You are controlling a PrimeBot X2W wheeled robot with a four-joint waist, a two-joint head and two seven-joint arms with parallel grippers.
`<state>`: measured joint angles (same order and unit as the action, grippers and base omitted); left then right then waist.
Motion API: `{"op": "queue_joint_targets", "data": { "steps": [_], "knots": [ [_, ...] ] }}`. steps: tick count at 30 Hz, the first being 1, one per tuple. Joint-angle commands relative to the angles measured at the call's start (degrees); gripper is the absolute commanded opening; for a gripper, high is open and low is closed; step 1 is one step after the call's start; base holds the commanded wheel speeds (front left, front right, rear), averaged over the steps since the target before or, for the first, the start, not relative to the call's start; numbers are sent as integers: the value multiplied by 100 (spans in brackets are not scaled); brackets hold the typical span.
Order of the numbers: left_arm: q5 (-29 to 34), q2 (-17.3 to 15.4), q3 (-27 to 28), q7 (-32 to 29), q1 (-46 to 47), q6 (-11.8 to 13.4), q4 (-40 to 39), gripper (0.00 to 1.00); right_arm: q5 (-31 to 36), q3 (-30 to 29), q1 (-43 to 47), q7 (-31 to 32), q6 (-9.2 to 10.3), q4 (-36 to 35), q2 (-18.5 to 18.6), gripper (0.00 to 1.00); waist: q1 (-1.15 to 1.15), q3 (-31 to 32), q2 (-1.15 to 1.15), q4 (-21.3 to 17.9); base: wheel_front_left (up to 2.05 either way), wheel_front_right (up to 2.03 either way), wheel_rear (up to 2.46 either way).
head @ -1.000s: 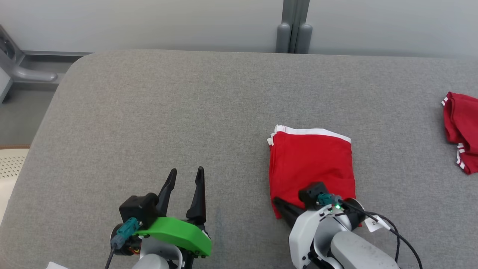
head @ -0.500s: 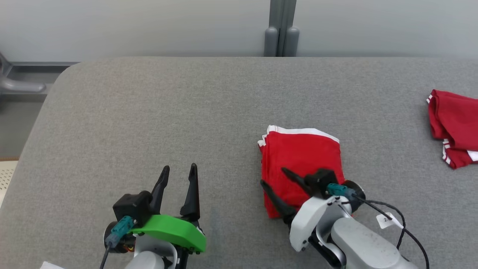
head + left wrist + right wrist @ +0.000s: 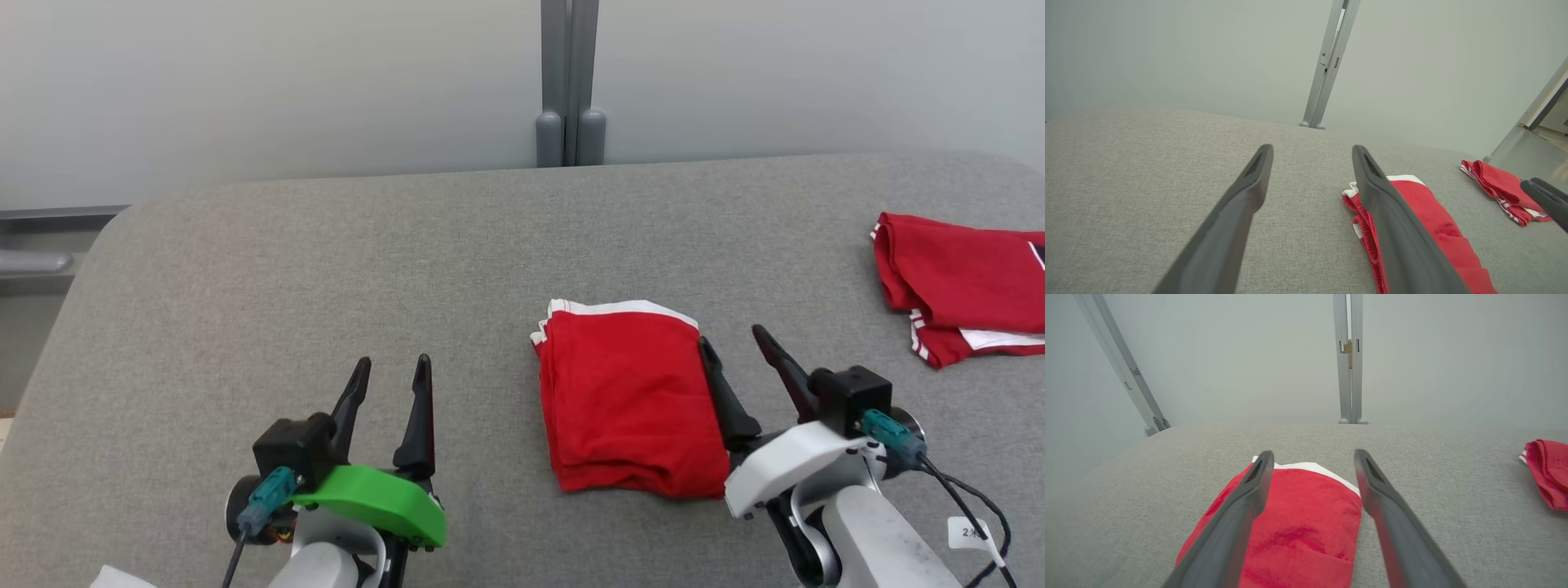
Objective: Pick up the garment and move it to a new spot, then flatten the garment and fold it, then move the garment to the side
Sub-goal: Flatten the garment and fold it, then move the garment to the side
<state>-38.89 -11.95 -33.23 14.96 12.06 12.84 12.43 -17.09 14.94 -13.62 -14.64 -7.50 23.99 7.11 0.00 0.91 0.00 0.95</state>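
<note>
Garment (image 3: 629, 400) lies folded on the grey tabletop (image 3: 326, 286), right of centre, a red rectangle with a white band along its far edge. My right claw (image 3: 730, 336) sits at its right edge, released and empty. My left claw (image 3: 394, 359), also released, is well to the left. Another red cloth (image 3: 963, 278) lies far right.

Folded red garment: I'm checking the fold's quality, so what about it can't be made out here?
- Head view: the folded garment's right edge is partly hidden behind a finger of the right hand.
- Left wrist view: a finger of the left hand covers a strip of it; the bottom edge cuts it off.
- Right wrist view: the bottom edge cuts off its near end.
</note>
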Motion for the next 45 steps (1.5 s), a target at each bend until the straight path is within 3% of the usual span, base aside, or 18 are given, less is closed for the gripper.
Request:
{"op": "queue_joint_targets", "data": {
  "steps": [1,8,16,45],
  "knots": [
    [96,6,79,24,-129,-42,34,100,96,-159,173,31,3,-111,-55,100,0,55,0,-33,0,0,0],
    [613,251,496,23,-566,-176,51,100,638,-1008,901,191,2,-910,-343,100,0,160,0,-18,0,0,0],
    [1156,365,721,24,-842,-251,199,100,609,-1307,1398,318,2,-1507,-417,100,0,220,0,-4,0,0,0],
    [1533,668,1236,25,-1032,-602,473,100,543,-1265,1621,499,2,-1392,-418,100,0,276,0,34,0,0,0]
  ]
}}
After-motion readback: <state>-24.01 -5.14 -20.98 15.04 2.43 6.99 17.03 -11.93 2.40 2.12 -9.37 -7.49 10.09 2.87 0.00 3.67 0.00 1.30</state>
